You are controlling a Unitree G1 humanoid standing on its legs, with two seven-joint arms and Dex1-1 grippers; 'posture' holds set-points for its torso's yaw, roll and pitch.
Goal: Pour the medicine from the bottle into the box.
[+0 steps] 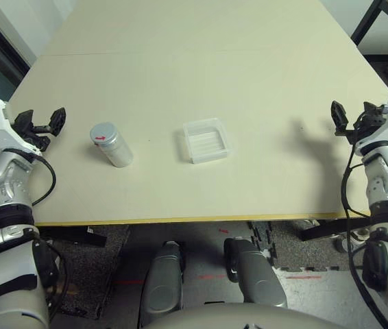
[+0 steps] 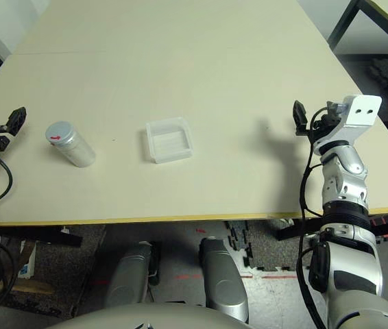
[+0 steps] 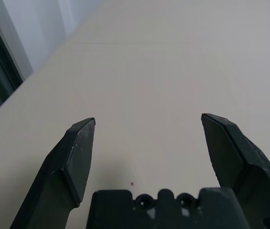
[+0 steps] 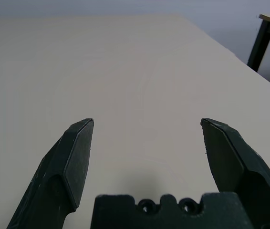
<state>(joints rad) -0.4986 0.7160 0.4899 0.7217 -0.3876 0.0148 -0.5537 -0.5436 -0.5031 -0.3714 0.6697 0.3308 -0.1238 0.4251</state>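
The silver-grey bottle (image 1: 112,144) stands upright on the table left of centre, its grey cap with a red mark on top. A clear, shallow square box (image 1: 206,140) sits in the middle, to the right of the bottle. The medicine is hidden from view. My left gripper (image 1: 43,125) hovers at the table's left edge, open and holding nothing, a short way left of the bottle. Over at the right edge my right gripper (image 1: 348,118) is open too, well clear of the box. Both wrist views show wide-spread fingers (image 3: 77,152) (image 4: 75,157) over bare tabletop.
The beige table (image 1: 201,62) stretches far back with free room behind the bottle and box. Its front edge runs just below both arms. A dark table leg (image 1: 365,24) stands at the far right, beyond the table.
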